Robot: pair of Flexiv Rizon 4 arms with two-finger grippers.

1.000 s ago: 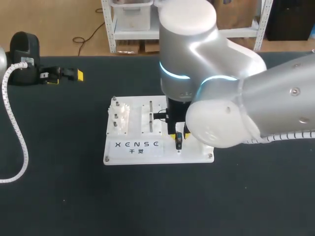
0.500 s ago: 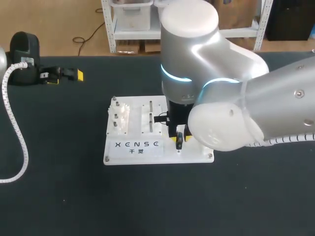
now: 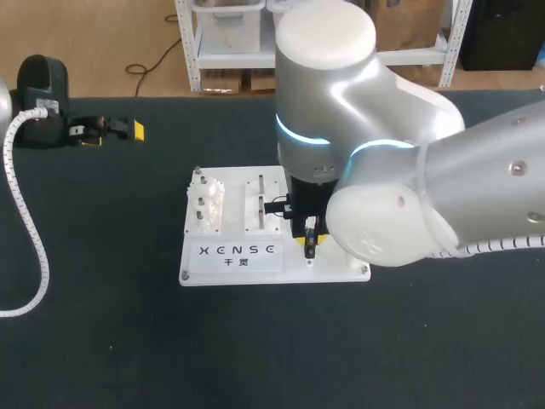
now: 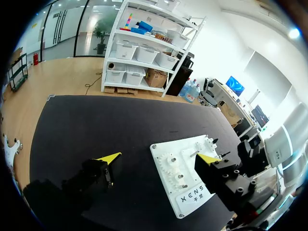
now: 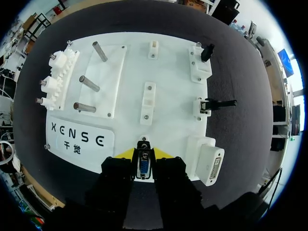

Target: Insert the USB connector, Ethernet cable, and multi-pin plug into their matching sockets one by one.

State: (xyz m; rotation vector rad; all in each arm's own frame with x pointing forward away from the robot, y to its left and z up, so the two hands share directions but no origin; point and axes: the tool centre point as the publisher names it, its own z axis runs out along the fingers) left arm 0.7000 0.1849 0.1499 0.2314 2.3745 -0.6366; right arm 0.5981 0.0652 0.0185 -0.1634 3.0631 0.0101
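Observation:
A white board (image 3: 341, 271) (image 5: 173, 120) lies mid-table. My right gripper (image 3: 311, 243) (image 5: 144, 154) stands over the board's near edge, shut on the multi-pin plug (image 5: 143, 164), whose blue face shows between the yellow tips. The white multi-pin socket (image 5: 211, 166) sits just beside the gripper. On the same side, farther ahead, a black Ethernet plug (image 5: 219, 102) sits at its white holder and a black USB connector (image 5: 207, 52) at another. My left gripper (image 3: 115, 129) (image 4: 159, 158) hangs far back left above the table, open and holding nothing.
White gears (image 5: 57, 79) and three metal pegs (image 5: 89, 83) occupy the board's other side. A white coiled cable (image 3: 36, 247) runs down the table's left edge. Dark cloth covers the table around the board.
The right gripper's fingers have drawn in on the plug. The right arm shifted only slightly; the left arm has stayed put.

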